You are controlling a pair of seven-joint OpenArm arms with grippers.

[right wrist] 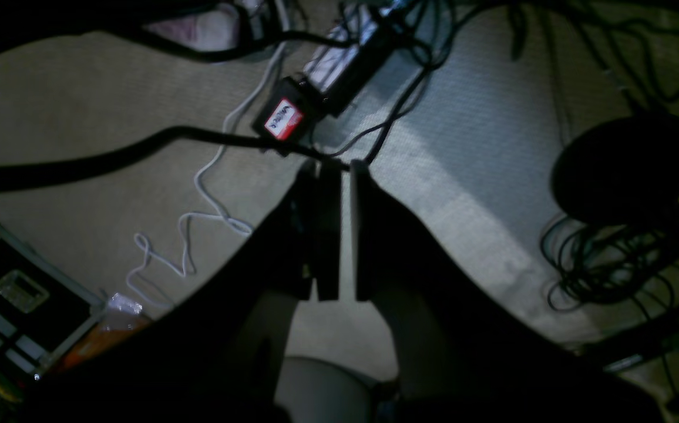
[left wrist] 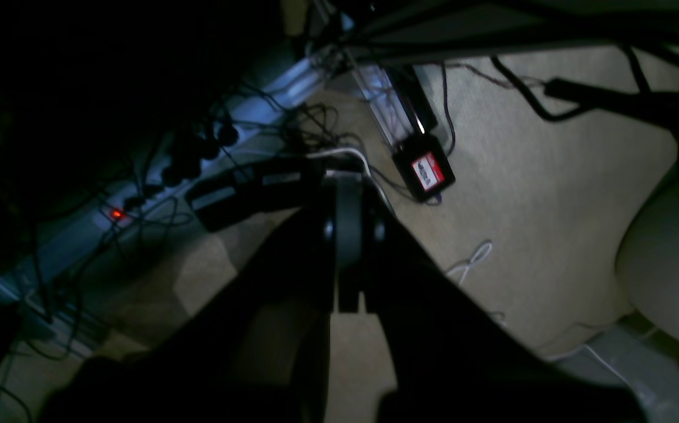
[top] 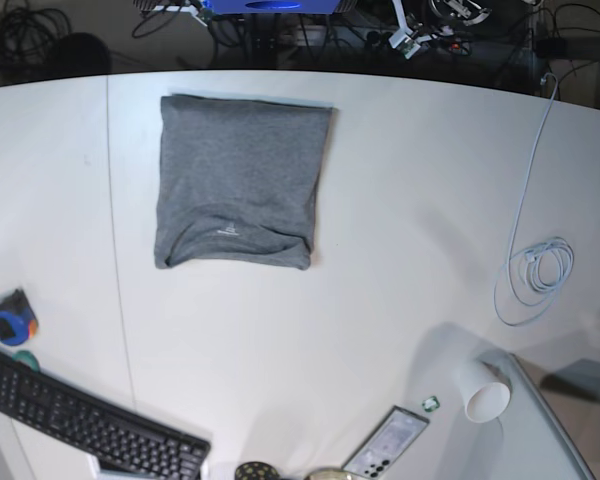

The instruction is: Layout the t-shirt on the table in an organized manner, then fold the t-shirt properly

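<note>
Grey t-shirt (top: pixel 238 181) sits folded into a neat rectangle on the white table (top: pixel 380 200), left gripper (left wrist: pixel 348 235) and right gripper (right wrist: pixel 339 229) both pinched together on nothing.

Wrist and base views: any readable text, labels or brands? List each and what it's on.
None reads clearly.
Red-and-white label on the black box on the floor: print too blurred to read.
White mark on the t-shirt: too small.
Phone screen: too small.
Keyboard keys: too small.
</note>
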